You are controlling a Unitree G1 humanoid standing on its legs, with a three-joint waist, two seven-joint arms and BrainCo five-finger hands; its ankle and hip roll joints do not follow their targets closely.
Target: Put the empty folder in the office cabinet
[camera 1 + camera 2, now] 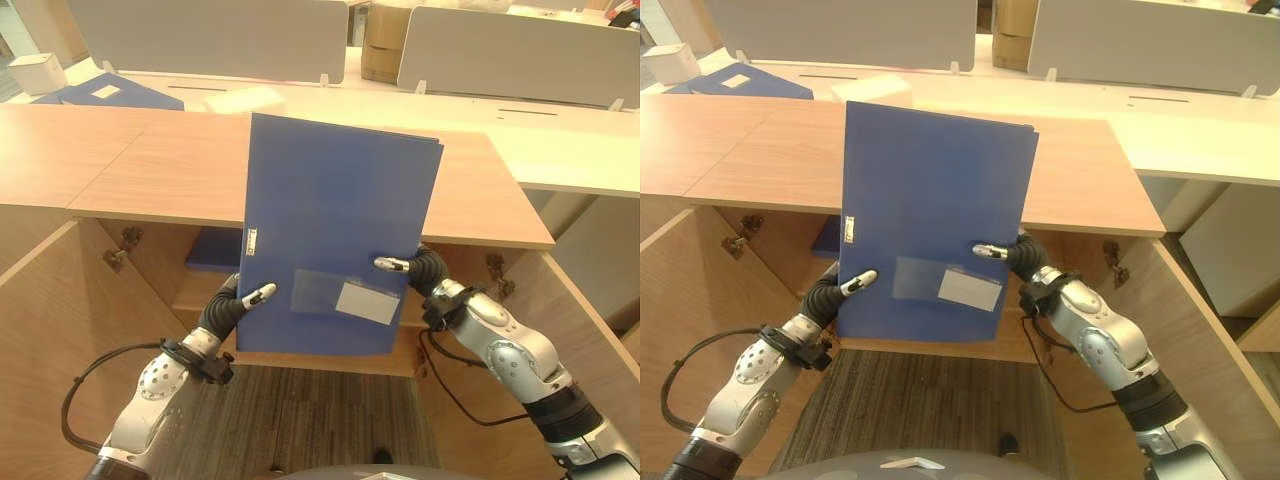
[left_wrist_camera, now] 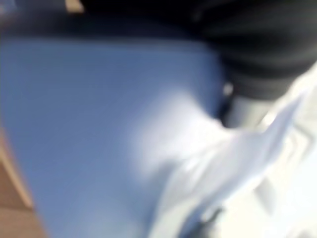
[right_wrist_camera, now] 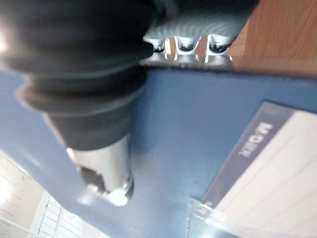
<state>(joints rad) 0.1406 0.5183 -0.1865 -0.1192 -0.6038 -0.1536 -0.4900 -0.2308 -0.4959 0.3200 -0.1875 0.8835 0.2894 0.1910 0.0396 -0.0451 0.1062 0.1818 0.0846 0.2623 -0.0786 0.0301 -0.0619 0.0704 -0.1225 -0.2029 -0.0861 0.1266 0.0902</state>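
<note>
Left eye view: the left hand (image 1: 245,300) pinches, and the right hand (image 1: 405,267) is closing on, the blue folder (image 1: 335,220) upright before the open office cabinet (image 1: 300,170); I'd lower it level toward the shelf.

Both hands' fingers (image 3: 188,45) behind folder (image 1: 330,220)

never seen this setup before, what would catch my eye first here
The big blue folder held upright in the middle, in front of the open wooden cabinet, stands out first. The left hand pinches its lower left edge and the right hand is closing on its right edge, thumbs on the front. Next, another blue folder lies flat on the cabinet's shelf behind it.
</note>
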